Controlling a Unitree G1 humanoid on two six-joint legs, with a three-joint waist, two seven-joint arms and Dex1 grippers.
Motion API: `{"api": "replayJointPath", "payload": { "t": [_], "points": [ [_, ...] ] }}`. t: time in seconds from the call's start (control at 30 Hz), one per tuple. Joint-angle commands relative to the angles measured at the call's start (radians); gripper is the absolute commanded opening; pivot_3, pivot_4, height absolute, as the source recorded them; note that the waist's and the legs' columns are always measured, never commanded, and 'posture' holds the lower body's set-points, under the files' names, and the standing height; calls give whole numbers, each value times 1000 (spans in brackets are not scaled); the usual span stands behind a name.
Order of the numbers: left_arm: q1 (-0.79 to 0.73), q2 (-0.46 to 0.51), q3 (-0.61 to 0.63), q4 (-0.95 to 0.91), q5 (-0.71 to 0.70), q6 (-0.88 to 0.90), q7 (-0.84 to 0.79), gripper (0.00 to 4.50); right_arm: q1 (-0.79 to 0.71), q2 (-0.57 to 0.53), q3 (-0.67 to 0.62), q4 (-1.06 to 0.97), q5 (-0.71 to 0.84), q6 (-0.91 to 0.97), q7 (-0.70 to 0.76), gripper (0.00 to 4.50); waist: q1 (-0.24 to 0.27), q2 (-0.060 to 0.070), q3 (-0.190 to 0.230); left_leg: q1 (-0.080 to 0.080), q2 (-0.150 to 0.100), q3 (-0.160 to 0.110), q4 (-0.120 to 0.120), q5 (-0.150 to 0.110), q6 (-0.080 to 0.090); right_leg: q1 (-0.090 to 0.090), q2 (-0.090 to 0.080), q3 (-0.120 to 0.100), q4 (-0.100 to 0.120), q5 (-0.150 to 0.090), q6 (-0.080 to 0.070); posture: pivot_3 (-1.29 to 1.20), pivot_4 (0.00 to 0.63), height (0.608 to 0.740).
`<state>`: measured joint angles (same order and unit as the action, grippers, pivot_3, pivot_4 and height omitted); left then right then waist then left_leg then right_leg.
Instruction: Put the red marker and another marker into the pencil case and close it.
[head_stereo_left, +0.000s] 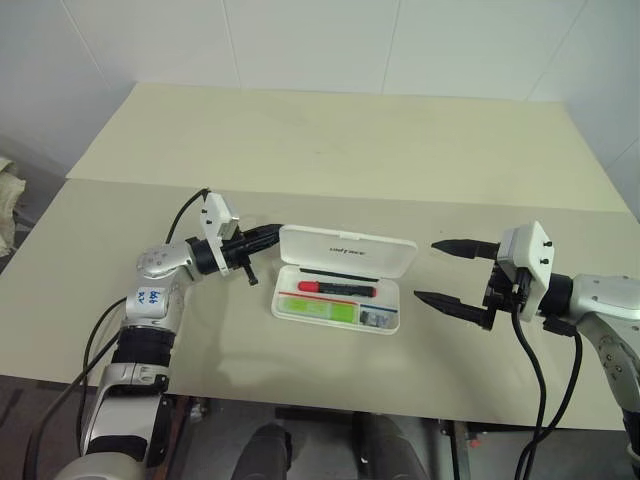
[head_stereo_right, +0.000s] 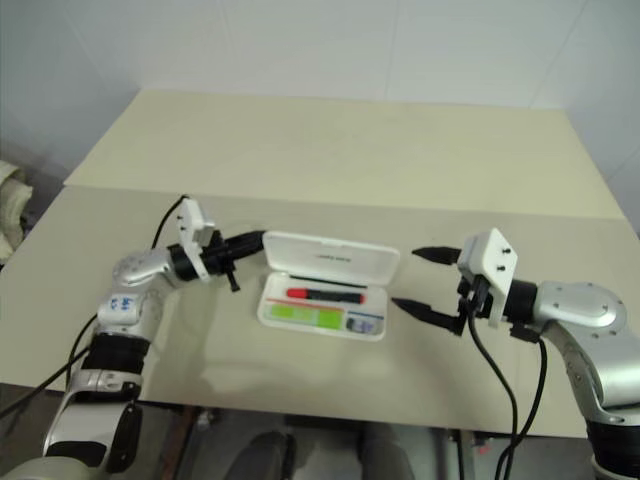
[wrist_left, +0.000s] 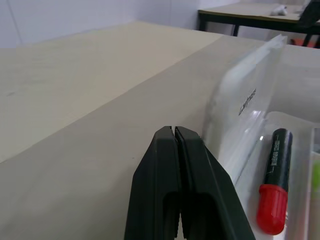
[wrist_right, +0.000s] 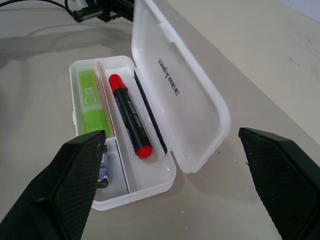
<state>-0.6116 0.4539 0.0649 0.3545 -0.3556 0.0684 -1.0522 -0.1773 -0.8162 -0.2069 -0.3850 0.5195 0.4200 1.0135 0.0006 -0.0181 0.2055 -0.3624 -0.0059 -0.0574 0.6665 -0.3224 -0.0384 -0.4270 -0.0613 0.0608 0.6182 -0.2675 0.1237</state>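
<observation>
The white pencil case (head_stereo_left: 392, 323) lies open in the middle of the table, its lid (head_stereo_left: 350, 250) standing tilted up along the far side. Inside, the red marker (head_stereo_left: 338, 289) lies lengthwise in the rear slot, and the light-green marker (head_stereo_left: 318, 308) lies in front of it. My left gripper (head_stereo_left: 272, 232) is shut and empty, pointing level at the lid's left end, just behind its edge. My right gripper (head_stereo_left: 426, 270) is open and holds nothing, a short way right of the case. In the right wrist view both markers (wrist_right: 130, 115) lie beyond its fingertips (wrist_right: 75, 185).
A small bluish item (head_stereo_left: 375, 318) sits in the case's right-hand compartment. The beige table (head_stereo_left: 330, 150) stretches far behind the case, with a seam running across it. Black cables hang from both wrists near the table's front edge.
</observation>
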Motion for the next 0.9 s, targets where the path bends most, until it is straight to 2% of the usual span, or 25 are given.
{"api": "replayJointPath", "payload": {
  "t": [0.03,0.2,0.37,0.73,0.9],
  "points": [
    [30,40,-6,-76,-31,-37,-105,7,4,4,-22,-19,15,-23,-6,4500,-1,0,0,0,0,0,0,0,0,0,0,0,0,0,0,0,150,740],
    [72,100,-70,-138,-17,-56,-258,7,15,6,-25,-22,17,-27,-11,4500,-3,0,0,0,0,0,0,0,0,0,0,0,0,0,0,0,150,740],
    [86,142,-155,-167,47,-71,-320,7,19,9,-25,-24,15,-31,-18,4500,-2,0,0,0,0,0,0,0,0,0,0,0,1,0,0,0,150,740],
    [47,133,-297,-133,202,1,-233,7,55,35,-30,-71,21,-30,-64,4500,-1,0,0,1,0,0,0,0,1,1,0,0,1,0,0,0,150,740],
    [22,127,-320,-115,215,28,-222,7,67,55,-27,-95,20,-24,-94,4500,-3,0,0,8,0,0,0,1,1,9,0,0,0,0,0,0,150,740]
  ]
}}
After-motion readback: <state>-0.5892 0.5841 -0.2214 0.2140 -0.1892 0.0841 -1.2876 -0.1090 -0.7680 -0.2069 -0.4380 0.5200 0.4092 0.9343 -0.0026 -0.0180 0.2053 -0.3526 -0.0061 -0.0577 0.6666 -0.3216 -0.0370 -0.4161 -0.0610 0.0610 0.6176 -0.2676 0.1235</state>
